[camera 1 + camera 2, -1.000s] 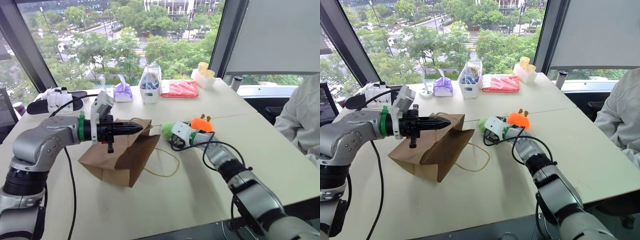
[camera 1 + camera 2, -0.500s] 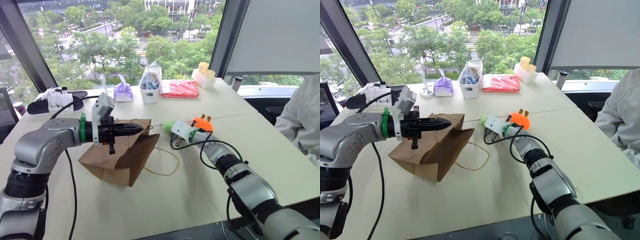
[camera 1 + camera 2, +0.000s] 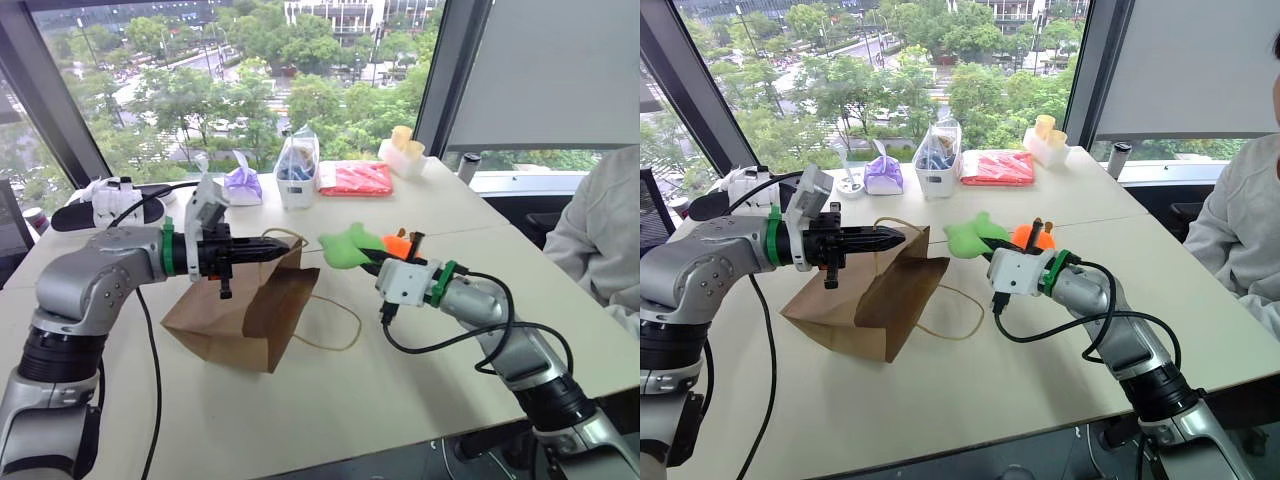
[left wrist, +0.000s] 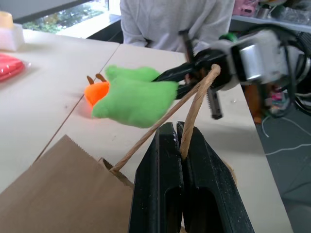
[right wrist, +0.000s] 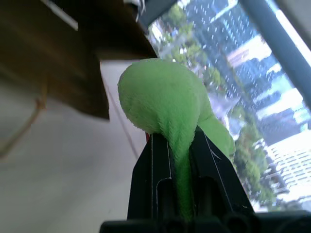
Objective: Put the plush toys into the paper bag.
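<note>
Lifted off the desk (image 3: 330, 400) since a second ago, the green plush toy (image 3: 349, 246) now hangs at frame centre, pinched tight between my right fingers (image 5: 214, 167), which had been wide open beside it. Just behind it the orange plush toy (image 3: 397, 243) lies on the desk. My left fingers (image 4: 167, 170), at centre left, are clamped shut on the paper bag's handle (image 4: 192, 114). That brown paper bag (image 3: 240, 315) lies slumped on the desk below them, left of centre.
</note>
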Motion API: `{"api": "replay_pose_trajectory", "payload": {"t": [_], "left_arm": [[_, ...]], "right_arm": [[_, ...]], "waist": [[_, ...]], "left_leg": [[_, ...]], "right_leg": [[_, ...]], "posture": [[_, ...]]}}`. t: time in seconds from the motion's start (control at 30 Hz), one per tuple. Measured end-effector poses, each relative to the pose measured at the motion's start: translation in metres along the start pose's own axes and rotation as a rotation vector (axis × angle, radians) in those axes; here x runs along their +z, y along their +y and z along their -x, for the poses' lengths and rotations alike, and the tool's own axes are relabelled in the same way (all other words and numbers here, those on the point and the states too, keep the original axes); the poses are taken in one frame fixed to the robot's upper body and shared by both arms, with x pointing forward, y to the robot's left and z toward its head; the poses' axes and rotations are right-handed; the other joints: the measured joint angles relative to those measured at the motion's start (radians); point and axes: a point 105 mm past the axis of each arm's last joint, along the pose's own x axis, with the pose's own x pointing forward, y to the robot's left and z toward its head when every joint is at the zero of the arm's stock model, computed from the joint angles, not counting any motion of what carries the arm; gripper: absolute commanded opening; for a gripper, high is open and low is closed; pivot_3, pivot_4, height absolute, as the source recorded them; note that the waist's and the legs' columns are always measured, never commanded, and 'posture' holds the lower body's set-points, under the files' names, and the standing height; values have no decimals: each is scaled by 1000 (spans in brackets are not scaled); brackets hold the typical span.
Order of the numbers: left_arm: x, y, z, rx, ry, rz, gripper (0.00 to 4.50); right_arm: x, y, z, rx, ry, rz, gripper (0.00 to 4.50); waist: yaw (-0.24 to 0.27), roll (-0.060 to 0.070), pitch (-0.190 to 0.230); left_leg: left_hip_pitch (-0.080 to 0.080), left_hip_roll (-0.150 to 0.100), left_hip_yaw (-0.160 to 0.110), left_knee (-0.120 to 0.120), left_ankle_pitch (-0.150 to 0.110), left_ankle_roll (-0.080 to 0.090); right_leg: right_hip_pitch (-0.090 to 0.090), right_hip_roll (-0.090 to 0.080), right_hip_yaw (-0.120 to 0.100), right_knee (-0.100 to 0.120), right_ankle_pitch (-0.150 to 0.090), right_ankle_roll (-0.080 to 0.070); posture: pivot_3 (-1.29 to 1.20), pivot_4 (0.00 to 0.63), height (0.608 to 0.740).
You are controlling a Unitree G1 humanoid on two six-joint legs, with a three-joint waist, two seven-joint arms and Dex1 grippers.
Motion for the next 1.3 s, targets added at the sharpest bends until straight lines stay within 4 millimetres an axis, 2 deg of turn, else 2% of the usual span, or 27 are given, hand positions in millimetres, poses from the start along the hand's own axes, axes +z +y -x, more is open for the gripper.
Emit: {"api": "replay_pose_trajectory", "payload": {"t": [0.1, 0.43, 0.57, 0.7, 0.87, 1.2, 1.3], "left_arm": [[-2, 1, -1, -5, 2, 10, 0], [1, 0, -8, -27, -4, 3, 0], [1, 0, -9, -28, -7, 5, 0], [1, 0, -9, -27, -7, 6, 0], [2, -5, -17, -57, -25, 12, 0], [4, -12, -22, -79, -29, 18, 0], [5, -13, -23, -78, -29, 15, 0]], "right_arm": [[13, 9, -3, 57, -37, 49, 46], [22, 49, -19, 211, -92, 129, 46], [28, 59, -26, 266, -127, 158, 46], [30, 65, -30, 296, -149, 178, 46], [35, 65, -52, 320, -184, 230, 46], [29, 77, -77, 430, -183, 216, 46], [33, 77, -82, 417, -203, 180, 1110]], "waist": [[4, -1, 0], [20, -1, -1], [23, -1, -1], [25, -1, -1], [21, -1, -1], [21, -1, -1], [20, -1, -1]], "left_leg": [[-1, 0, 0, 1, 2, -3], [-3, 0, 0, 0, 2, -3], [-3, 0, 0, 0, 2, -3], [-3, 0, 0, 0, 2, -3], [-3, 0, 0, 0, 2, -4], [-3, 0, -1, 0, 2, -4], [-3, 0, -1, 0, 2, -4]], "right_leg": [[0, 0, 0, 0, 0, 0], [-4, -1, 0, 0, 0, 0], [-3, -1, 0, 0, 0, 0], [-3, -1, 0, 0, 0, 0], [-4, 0, 0, 0, 0, 0], [-4, 0, 0, 0, 0, 0], [-4, 0, 0, 0, 0, 0]], "posture": [[0, 150, 740], [0, 150, 740], [0, 150, 740], [0, 150, 740], [0, 150, 740], [0, 150, 740], [0, 150, 740]]}}
